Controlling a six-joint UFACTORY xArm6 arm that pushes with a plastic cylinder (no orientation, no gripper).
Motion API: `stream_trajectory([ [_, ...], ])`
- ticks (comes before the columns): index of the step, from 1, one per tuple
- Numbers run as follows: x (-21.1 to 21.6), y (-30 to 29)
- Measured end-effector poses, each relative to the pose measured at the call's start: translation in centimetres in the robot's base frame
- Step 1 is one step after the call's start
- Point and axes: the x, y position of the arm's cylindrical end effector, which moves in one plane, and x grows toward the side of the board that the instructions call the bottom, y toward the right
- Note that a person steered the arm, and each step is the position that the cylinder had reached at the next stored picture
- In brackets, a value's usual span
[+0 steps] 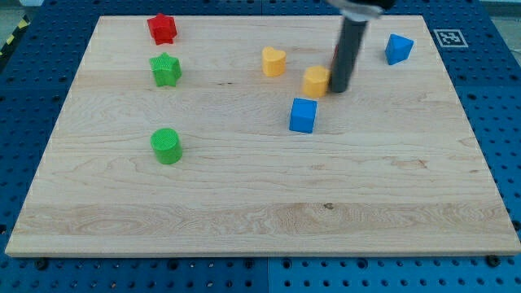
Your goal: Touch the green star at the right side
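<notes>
Green star [166,69] looks light and stiff, so we judge it slides easily; our tip [338,89], with no hand to spread, should meet its right face gently.

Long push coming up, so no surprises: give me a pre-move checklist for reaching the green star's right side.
1. My tip visible: ok, beside the yellow block.
2. Tip at the green star: not ok, far toward the view's right.
3. Star's right side free: ok.
4. Straight path free: not ok, the yellow heart is close to it.
5. Red star apart from the green star: ok.
6. Something red behind the rod: yes.
</notes>
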Motion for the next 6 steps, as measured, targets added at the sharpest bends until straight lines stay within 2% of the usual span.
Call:
stream_trajectory([
  [1,0.1,-7.5],
  [2,0.4,-9.1],
  [3,3.2,-8.8],
  [4,2.4,-12.2],
  [5,-3.1,-17.7],
  [6,-7.6,-20.6],
])
